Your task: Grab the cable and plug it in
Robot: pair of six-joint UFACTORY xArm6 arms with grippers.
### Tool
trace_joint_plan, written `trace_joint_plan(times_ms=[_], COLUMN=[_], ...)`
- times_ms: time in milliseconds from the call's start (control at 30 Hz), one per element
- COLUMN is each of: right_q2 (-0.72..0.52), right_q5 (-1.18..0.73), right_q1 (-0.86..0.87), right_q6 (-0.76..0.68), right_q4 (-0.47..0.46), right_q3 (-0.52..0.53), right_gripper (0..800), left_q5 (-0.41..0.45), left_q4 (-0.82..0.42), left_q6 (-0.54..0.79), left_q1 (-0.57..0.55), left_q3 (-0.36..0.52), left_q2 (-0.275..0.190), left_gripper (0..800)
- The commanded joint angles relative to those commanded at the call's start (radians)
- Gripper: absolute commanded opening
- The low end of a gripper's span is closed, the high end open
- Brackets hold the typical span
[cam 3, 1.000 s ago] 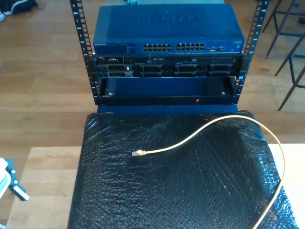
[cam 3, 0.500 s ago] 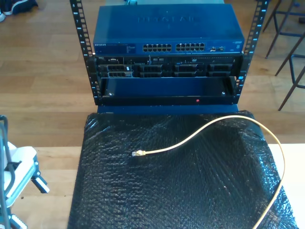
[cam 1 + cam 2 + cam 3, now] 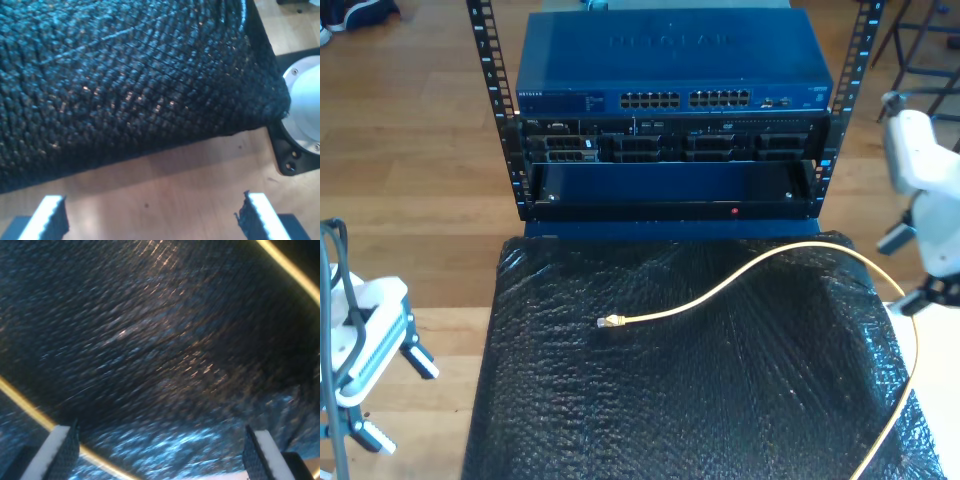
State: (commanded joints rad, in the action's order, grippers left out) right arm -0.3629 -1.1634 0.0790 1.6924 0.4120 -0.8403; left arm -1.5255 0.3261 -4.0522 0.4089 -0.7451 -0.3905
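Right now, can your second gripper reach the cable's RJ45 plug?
Probably yes: my second gripper hangs open over the black mat beside the yellow cable, and nothing lies on the mat between it and the RJ45 plug.

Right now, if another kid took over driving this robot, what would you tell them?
My first gripper: open, above bare wood beside the black bubble-wrap mat.
My second gripper: open, above the mat, near the cable.
The yellow network cable lies loose on the mat, its plug free.
Done: nothing grabbed.
Left: grab the plug, push it into a port on the blue switch.
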Motion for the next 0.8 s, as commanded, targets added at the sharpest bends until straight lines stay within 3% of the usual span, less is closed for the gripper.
trace_joint_plan(times_ms=[400, 800], right_q2=[0.115, 0.212], right_q5=[0.118, 0.17], right_q1=[-0.166, -0.292], right_q6=[-0.06, -0.12], right_q4=[-0.002, -0.006], right_q3=[-0.055, -0.13], right_gripper=[781, 784], left_q5=[0.046, 0.063], left_q4=[0.049, 0.052], left_q6=[-0.044, -0.167], left_q1=[-0.002, -0.061], left_q3=[-0.025, -0.037], left_q2=[0.049, 0.051], left_gripper=[799, 799])
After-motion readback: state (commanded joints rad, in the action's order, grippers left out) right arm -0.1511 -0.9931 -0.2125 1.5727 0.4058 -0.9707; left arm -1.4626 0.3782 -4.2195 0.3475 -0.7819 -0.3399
